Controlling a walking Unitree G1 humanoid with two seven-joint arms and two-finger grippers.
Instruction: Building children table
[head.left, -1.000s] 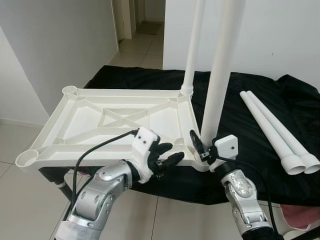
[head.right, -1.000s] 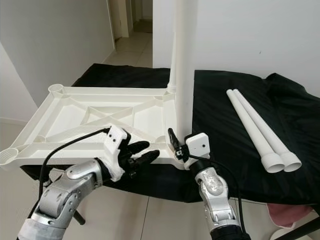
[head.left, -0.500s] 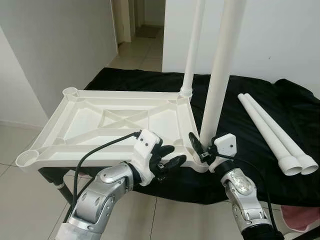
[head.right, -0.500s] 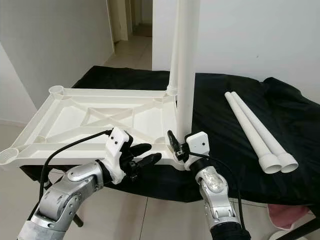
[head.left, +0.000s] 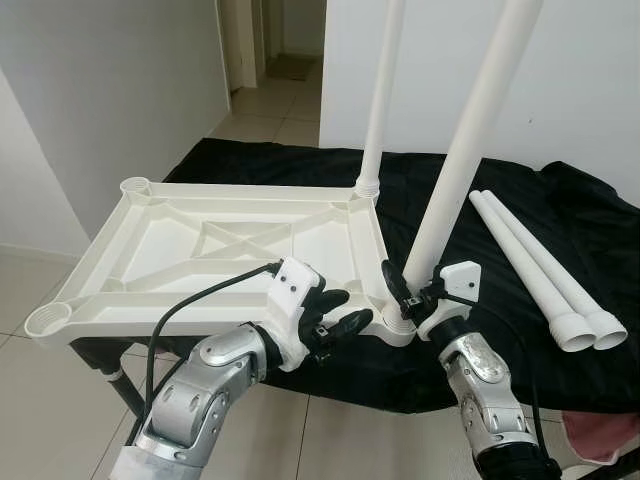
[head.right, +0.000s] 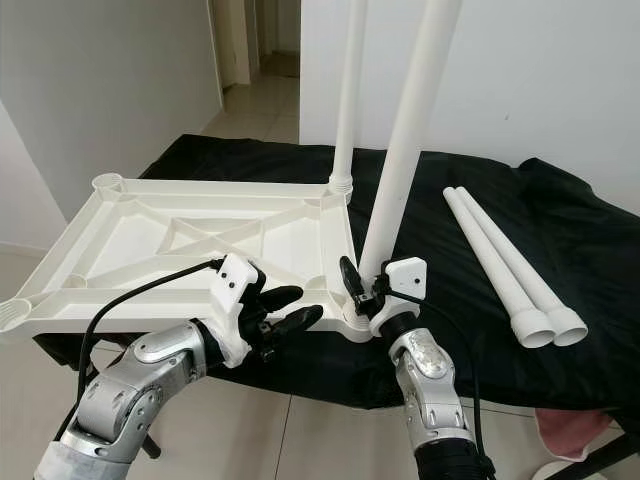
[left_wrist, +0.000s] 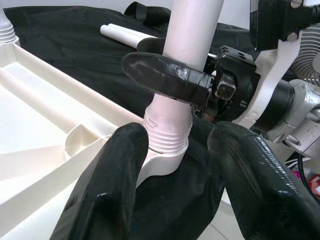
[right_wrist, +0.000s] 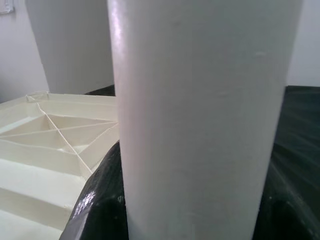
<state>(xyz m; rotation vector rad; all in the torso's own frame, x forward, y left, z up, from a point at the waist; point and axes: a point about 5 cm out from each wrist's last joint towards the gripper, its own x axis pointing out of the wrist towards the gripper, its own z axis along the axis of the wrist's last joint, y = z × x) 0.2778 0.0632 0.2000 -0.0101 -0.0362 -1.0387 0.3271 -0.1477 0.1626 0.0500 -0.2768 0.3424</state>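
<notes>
Left eye view: the white tabletop (head.left: 210, 245) lies upside down on a worktop under a black cloth (head.left: 500, 215). One leg (head.left: 378, 95) stands upright in the far right corner socket. A second leg (head.left: 470, 150) sits in the near right socket but leans to the right, so by my reading it is not yet seated. The right hand (head.left: 408, 297) is closed around its base. The left hand (head.left: 335, 315) hovers just beside that corner, fingers parted, holding nothing.

Right eye view: two spare legs (head.right: 500, 265) lie side by side on the cloth, well apart from the tabletop. Both left-side sockets, far (head.right: 107, 183) and near (head.right: 10, 312), have no leg in them.

Left wrist view: the threaded collar (left_wrist: 167, 132) of the leaning leg rests in its socket; one finger of the right hand (left_wrist: 165, 75) wraps across the tube above it.

Right wrist view: the leg's tube (right_wrist: 200, 115) sits right against the camera.

Judgement: one leg done, the second in hand, two left.
</notes>
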